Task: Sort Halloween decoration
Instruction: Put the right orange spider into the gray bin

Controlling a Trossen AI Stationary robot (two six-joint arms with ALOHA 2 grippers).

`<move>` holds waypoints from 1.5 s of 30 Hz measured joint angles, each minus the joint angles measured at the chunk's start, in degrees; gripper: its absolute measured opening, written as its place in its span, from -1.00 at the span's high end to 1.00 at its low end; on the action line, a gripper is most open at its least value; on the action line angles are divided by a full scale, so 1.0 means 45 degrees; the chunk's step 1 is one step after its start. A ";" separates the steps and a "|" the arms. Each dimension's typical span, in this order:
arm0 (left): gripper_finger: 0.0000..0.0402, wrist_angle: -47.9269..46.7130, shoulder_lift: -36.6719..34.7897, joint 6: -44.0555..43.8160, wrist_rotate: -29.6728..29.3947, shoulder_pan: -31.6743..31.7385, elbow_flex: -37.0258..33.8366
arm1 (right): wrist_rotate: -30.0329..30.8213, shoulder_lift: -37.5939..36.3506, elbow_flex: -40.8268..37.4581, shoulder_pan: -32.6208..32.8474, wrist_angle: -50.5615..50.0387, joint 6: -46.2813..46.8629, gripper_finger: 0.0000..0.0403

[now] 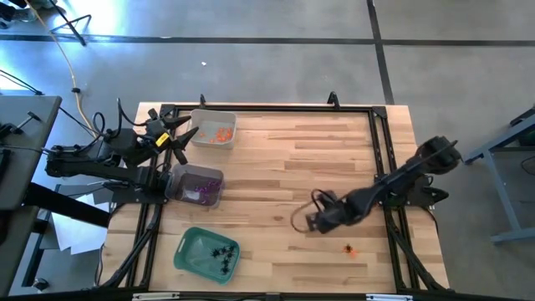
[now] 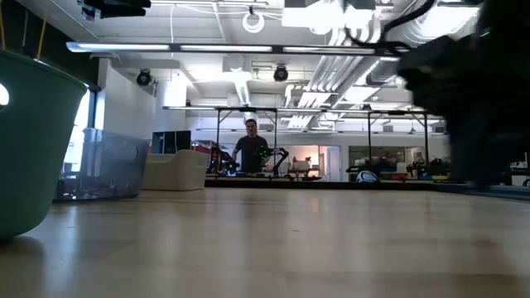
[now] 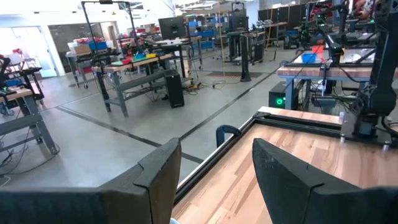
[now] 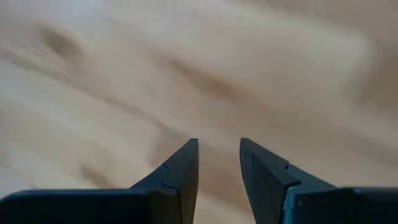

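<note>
The Halloween decoration is spread over three trays at the table's left. Orange pieces lie in a clear tray at the far left. Purple ones lie in a second clear tray, and black spiders in a green tray near the front edge. One orange trinket lies on bare wood at the near right. My right gripper hangs open over the table, left of and a little beyond that trinket, pointing steeply down with only wood between its fingers. My left gripper waits open high above the table, at the left edge of the tray with the orange pieces.
A black frame runs along the table's edges. In the low view the green tray and a clear tray stand at the left. A person stands far behind the table. Bare wood fills the table's middle.
</note>
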 joint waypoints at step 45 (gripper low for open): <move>0.07 0.0005 0.0000 0.0000 0.0000 0.0000 0.0000 | -0.2454 0.2066 0.1733 0.5075 -0.3343 0.7096 0.44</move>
